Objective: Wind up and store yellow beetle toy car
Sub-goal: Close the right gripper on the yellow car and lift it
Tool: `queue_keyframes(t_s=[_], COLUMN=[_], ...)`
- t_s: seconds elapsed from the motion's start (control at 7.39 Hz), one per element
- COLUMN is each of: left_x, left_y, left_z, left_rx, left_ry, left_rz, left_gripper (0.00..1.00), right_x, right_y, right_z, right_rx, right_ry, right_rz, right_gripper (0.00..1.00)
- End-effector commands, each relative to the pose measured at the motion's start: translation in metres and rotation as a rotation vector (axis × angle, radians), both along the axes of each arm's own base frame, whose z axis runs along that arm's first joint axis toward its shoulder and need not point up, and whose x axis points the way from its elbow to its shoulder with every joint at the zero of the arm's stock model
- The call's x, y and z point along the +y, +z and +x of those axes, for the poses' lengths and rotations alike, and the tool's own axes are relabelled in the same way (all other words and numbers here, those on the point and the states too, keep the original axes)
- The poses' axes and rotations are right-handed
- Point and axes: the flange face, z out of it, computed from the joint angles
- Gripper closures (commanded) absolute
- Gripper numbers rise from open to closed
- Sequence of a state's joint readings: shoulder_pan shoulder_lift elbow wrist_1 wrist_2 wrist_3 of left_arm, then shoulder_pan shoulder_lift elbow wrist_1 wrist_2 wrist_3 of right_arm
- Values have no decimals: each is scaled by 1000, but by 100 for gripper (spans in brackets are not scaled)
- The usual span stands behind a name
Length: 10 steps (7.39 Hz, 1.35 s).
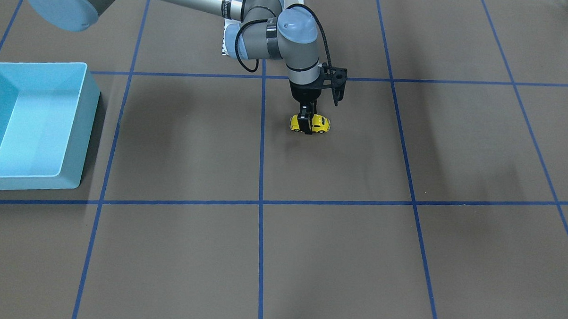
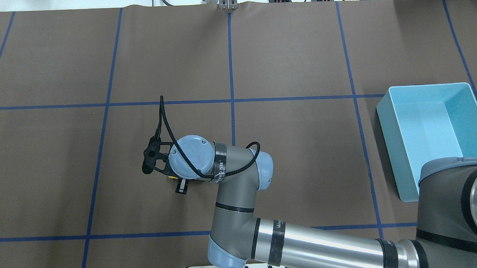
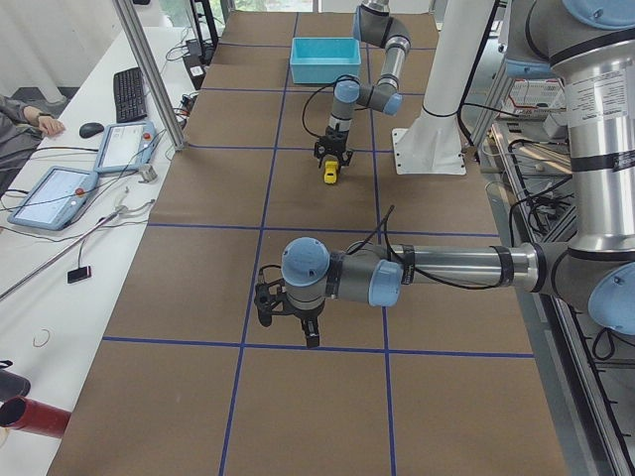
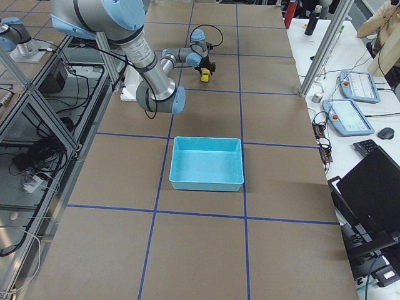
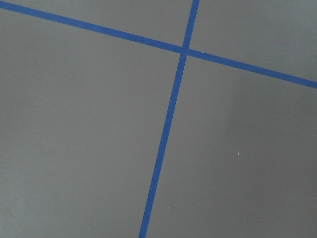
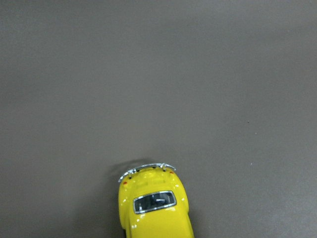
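The yellow beetle toy car [image 1: 320, 124] stands near the table's middle, just right of a blue tape line. My right gripper [image 1: 308, 125] points straight down and is closing across the car's middle, with the wheels at or just above the surface. The right wrist view shows the car's rear window and silver bumper [image 6: 154, 208] at the bottom edge. In the overhead view the wrist hides almost all of the car. My left gripper [image 3: 308, 335] hangs low over bare table far from the car, and I cannot tell whether it is open or shut.
An empty light blue bin [image 1: 84, 124] stands at the table end on my right, well away from the car; it also shows in the overhead view [image 2: 398, 160]. Blue tape lines [image 5: 168, 124] grid the brown table. Operators' desks flank the far side.
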State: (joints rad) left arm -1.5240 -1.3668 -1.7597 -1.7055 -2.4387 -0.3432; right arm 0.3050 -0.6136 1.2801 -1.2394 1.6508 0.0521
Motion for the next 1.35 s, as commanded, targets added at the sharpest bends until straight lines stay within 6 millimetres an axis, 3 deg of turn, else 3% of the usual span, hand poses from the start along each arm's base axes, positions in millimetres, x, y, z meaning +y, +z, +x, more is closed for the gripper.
queue_keyframes(t_s=[0.0, 0.14, 0.27, 0.41, 0.54, 0.68, 0.95, 1.08, 1.22], left_x=[0, 0, 0, 0, 0, 0, 0, 0, 0], left_y=[-1, -1, -1, -2, -2, -3, -4, -4, -4], left_z=[0, 0, 0, 0, 0, 0, 0, 0, 0], left_rx=[0, 2, 2, 2, 2, 2, 2, 2, 2], left_ry=[-1, -1, 1, -1, -1, 1, 1, -1, 1], left_rz=[1, 1, 1, 3, 3, 4, 6, 7, 6], left_gripper=[0, 0, 0, 0, 0, 0, 0, 0, 0], right_x=[6, 10, 16, 24, 36, 43, 36, 17, 16], right_y=[2, -6, -1, -18, -33, -18, 23, 43, 75], right_z=[0, 14, 31, 59, 102, 161, 273, 322, 361], right_rx=[-2, -23, -17, 15, 53, 63, 86, 119, 146], right_ry=[-7, -8, -8, -11, -6, 5, 39, 42, 56], right_rz=[1, 5, 3, -10, -19, -28, -83, -161, -203], right_gripper=[77, 100, 100, 100, 100, 100, 100, 100, 100])
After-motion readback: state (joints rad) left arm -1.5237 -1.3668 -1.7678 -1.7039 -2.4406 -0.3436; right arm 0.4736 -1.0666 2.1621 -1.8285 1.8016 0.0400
